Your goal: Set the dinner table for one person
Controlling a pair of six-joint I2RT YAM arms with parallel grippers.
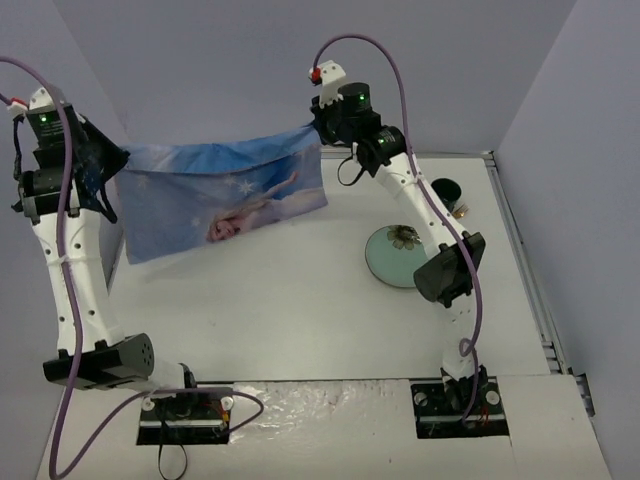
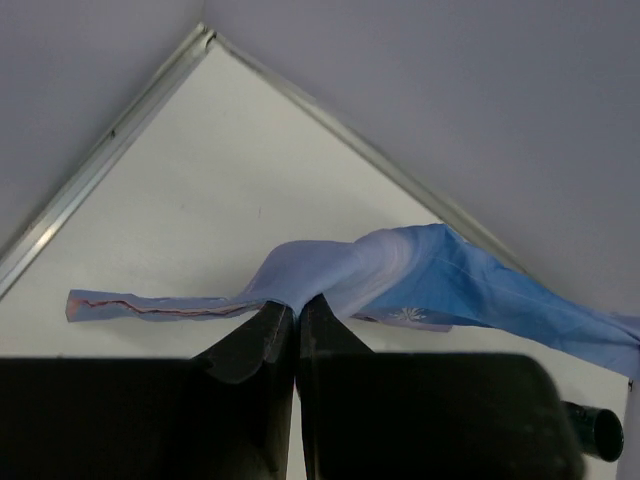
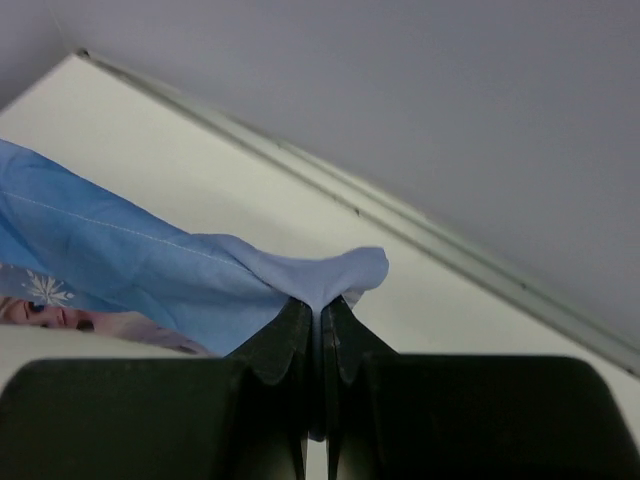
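Left gripper (image 2: 296,305): jaws pressed together on the left top corner of the placemat (image 1: 225,200). In the left wrist view the cloth is bunched and pinched between the fingertips. Right gripper (image 3: 320,303): jaws likewise clamped on the right top corner, with a fold of blue fabric rising out of the pinch in the right wrist view.

Dinner table (image 1: 300,310): a large white tabletop filling the centre and lower part of the top view. Its metal rim is visible along the right side and the far edge.

Placemat: blue, printed with snowflakes and a cartoon figure. It is held up in the upper left of the top view, stretched between the 2 grippers, with the top edge taut and the lower edge hanging. Whether the lower edge touches the tabletop cannot be confirmed from this angle.

Plate (image 1: 385,262): round, pale green, with a floral motif near the far edge. It lies flat on the table right of centre, below and to the right of the placemat and apart from it. The right arm crosses over its right side.

Cup (image 1: 447,190): dark, standing in the upper right near the rim, beyond the plate. A small brownish item (image 1: 462,209) sits just beside it, too small to identify.

Arm bases: 2, at the bottom edge of the top view.
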